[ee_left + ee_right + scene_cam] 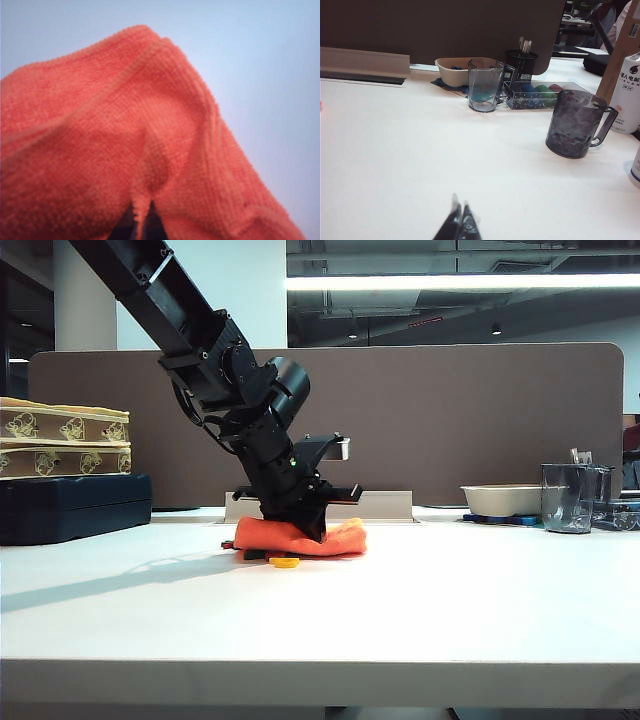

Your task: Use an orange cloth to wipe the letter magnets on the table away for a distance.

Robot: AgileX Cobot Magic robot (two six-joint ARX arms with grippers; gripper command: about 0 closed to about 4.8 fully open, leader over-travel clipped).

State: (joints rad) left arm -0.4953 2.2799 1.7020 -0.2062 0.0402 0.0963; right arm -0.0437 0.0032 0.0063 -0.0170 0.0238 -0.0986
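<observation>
Left gripper (300, 530) clamps orange cloth (300, 538); right gripper (460, 222) closed; bottle (631, 95) label partly readable

Smoky mug (576, 124), clear cup (484, 84), beige bowl (452, 70)

Low frontal exterior; close wrists over table (450, 620)

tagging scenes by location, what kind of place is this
Most likely an open-plan office: a pale desk top backed by a brown partition panel, with strip ceiling lights overhead.
</observation>
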